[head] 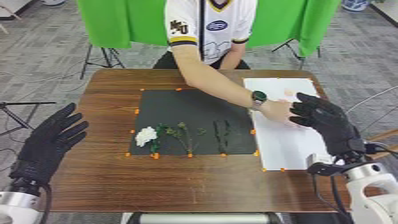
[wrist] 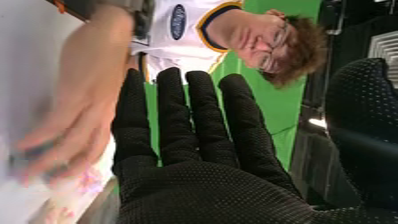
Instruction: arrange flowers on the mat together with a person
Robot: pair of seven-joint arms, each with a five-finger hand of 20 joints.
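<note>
Stems laid on the mat; person's hand beside the robot's right

The dark grey rectangular mat lies on the brown wooden table, small orange tape marks along its edges. Near its lower left corner lies a full white flower with dark green foliage just beside it. To the right of these is a branching green stem with small buds; further right, two thin dark green stems lie side by side. A white sheet lies to the right of the mat.

The robot's left hand is over the table's left side, fingers extended and apart, gripping nothing. The right hand is above the white sheet; in the wrist view its fingers are straight and its thumb stands apart, holding nothing.

The person's hand, a dark watch at the wrist, is over the sheet near the right hand's fingers. Whether it holds anything cannot be told. Pale pink blossoms are near it in the wrist view.
</note>
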